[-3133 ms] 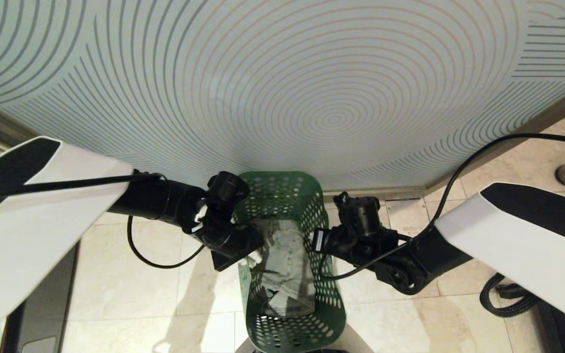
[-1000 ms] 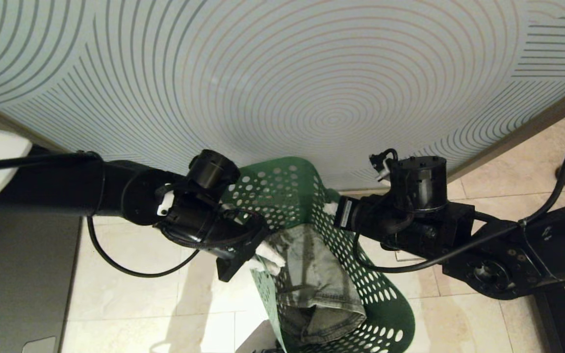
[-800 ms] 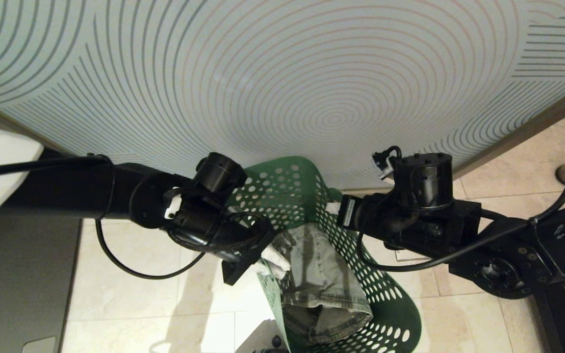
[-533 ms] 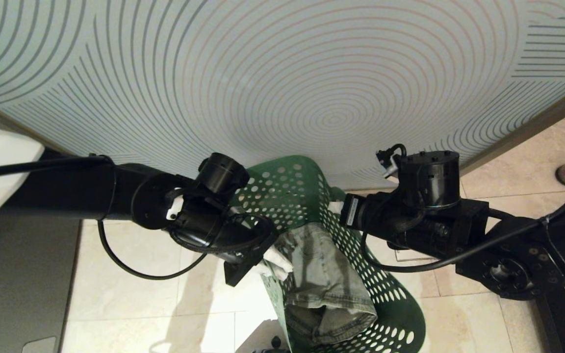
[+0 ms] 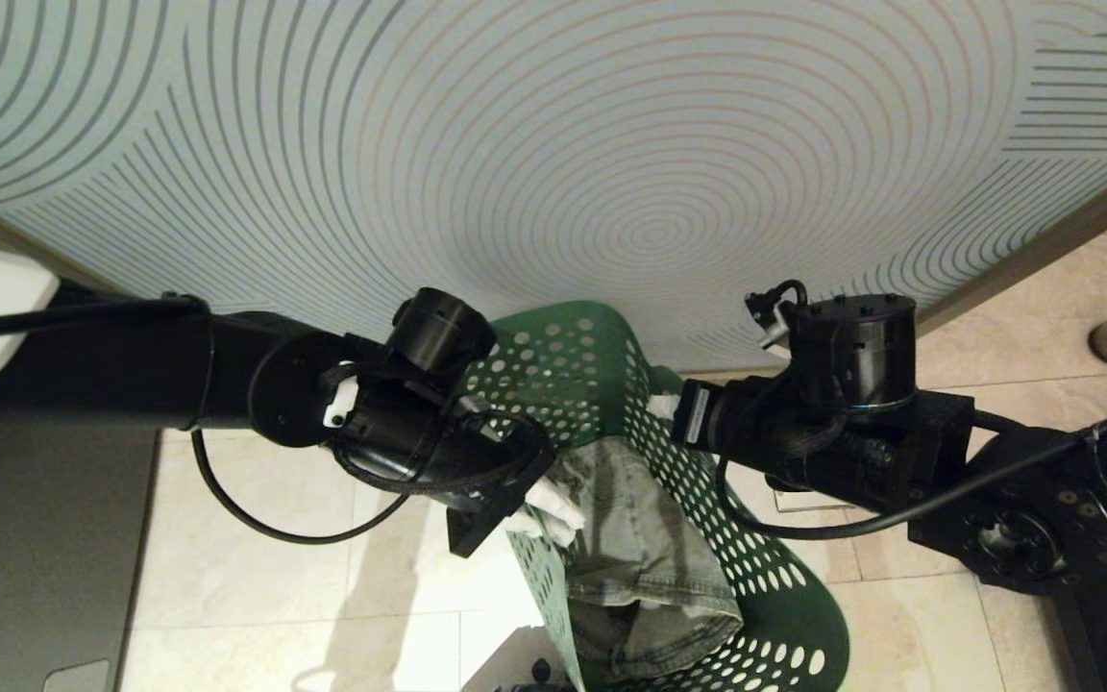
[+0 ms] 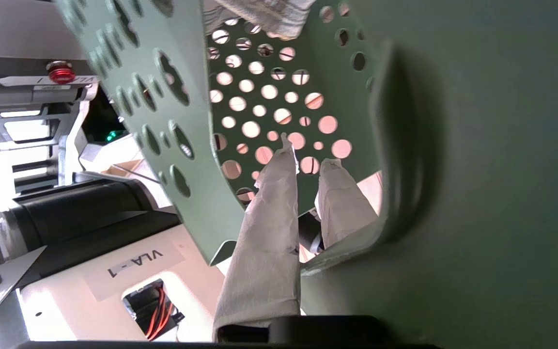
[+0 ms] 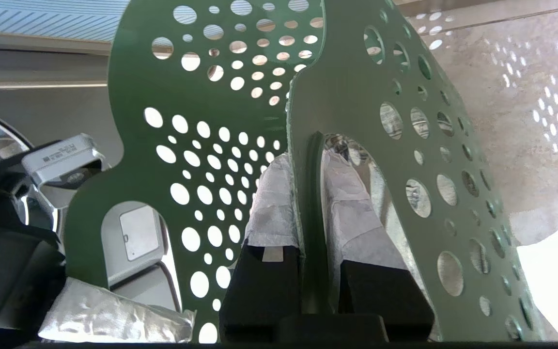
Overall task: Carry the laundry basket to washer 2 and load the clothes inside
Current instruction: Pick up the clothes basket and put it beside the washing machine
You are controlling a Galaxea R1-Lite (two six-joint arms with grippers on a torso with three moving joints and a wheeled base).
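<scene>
Green perforated plastic laundry basket [image 5: 611, 384] with pale denim clothes [image 5: 640, 557], tilted, rims clamped by left gripper [image 5: 539, 509] and right gripper [image 5: 659, 408]

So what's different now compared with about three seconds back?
The laundry basket has been lifted and tipped, its near end swinging to the right, and the clothes have slid toward its lower end. The left claw and right claw stayed shut on opposite basket walls throughout. The patterned wall and tiled floor look unchanged.
</scene>
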